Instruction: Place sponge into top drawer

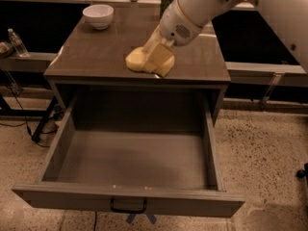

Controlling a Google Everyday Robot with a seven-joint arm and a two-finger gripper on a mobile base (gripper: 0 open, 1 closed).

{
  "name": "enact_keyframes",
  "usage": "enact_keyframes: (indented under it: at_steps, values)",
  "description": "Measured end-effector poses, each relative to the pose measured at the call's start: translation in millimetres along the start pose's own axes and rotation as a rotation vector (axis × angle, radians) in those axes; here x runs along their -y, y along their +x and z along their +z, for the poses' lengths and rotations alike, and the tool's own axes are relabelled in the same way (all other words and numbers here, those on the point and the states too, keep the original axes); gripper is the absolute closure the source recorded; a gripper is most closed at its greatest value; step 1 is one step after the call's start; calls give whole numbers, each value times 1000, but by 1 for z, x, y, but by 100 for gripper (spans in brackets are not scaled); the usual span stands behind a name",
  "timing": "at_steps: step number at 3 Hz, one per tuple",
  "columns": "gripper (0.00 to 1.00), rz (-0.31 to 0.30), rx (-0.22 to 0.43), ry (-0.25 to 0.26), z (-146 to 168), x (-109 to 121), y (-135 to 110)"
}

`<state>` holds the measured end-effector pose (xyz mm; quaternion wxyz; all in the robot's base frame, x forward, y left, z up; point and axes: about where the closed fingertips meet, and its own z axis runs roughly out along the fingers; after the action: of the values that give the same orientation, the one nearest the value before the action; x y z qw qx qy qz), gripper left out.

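Just above frame centre, the gripper [155,61] has its jaws clenched on the sponge [136,60], held over the front edge of the tabletop [91,54], presumably to clear it before lowering into the open top drawer [130,202].

Note the gripper [155,51], over the front of the tabletop [91,52] and clamped on the sponge [138,61], which looks like soft, matt foam. The tabletop is smooth with a dull sheen. The top drawer [134,160] is matt grey, and its handle [128,208] is dark metal. The bowl [98,16] looks glossy and the arm casing [207,1] looks like smooth plastic.
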<state>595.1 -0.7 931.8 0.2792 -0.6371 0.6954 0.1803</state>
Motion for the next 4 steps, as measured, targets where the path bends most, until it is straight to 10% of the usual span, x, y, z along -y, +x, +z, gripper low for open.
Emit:
enact_keyframes:
  at_steps: [1,3,4]
  values:
    - [100,-75,-14,-96,17,-56,36]
    - [100,-98,0,-99,30,-51,40]
    - [100,-127,23,-124,61,-56,79]
